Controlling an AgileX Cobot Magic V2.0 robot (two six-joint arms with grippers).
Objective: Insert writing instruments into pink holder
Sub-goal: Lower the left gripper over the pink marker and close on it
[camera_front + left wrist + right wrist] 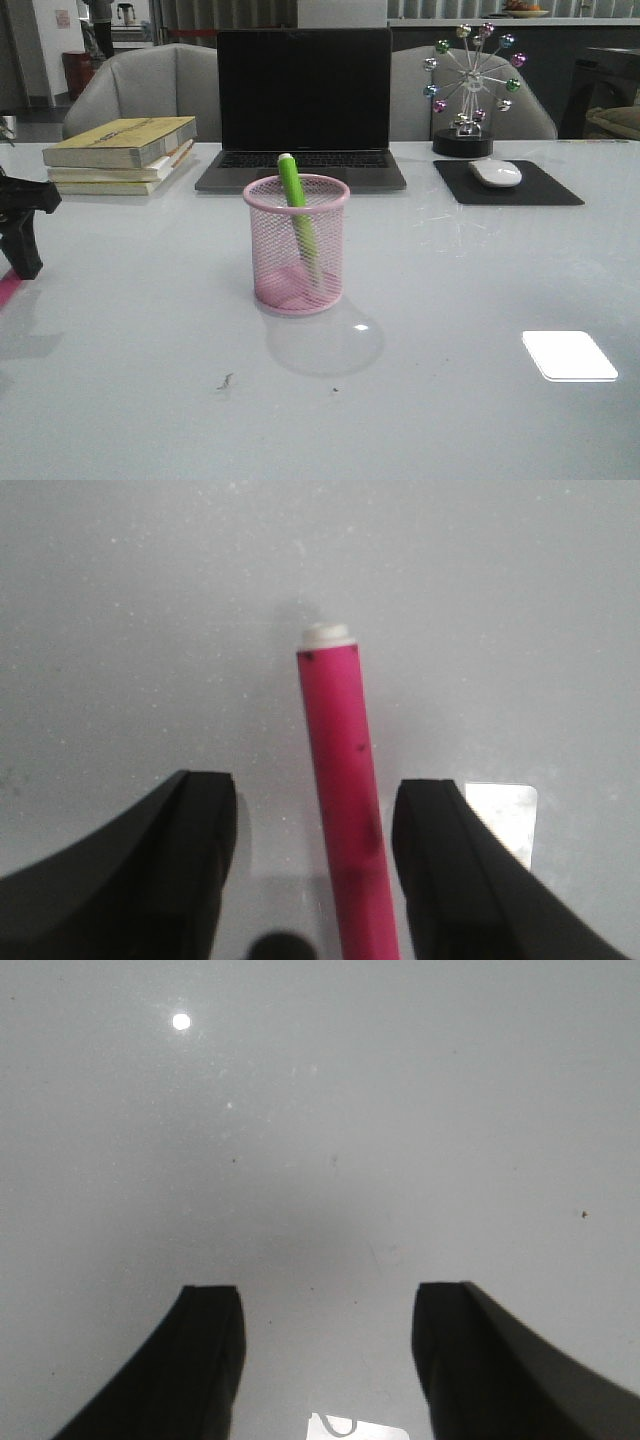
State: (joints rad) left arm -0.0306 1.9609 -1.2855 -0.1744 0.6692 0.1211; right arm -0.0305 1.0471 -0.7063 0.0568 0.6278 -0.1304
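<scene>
1. A pale grey table (pixel 480 420) fills the front view, and a flat white rectangular piece is seen on its near right part.
2. A dark-screened laptop (pixel 303 105) is set open at the far centre, with a stack of books (pixel 122 153) to its left.
3. A black mouse pad (pixel 540 190) lies at the far right with a white mouse (pixel 495 173) on it; a ferris-wheel ornament (pixel 470 85) with coloured balls stands just behind it.
4. The pink holder (pixel 297 245) is placed upright in the middle of the table, in front of the laptop.
5. The green marker (pixel 297 215) is seen inside the holder, leaning, its top end rising above the rim.
6. The left gripper (pixel 315 865) is held over the table at the far left edge of the front view; its fingers (pixel 170 870) are spread apart.
7. The pink marker (pixel 345 810) lies on the table between those spread fingers, closer to one of them; contact cannot be confirmed, and only a pink sliver is perhaps seen at the left edge of the front view.
8. The right gripper (pixel 325 1360) is seen only in its wrist view, its fingers (pixel 480 1360) spread wide over bare table with nothing between them.
</scene>
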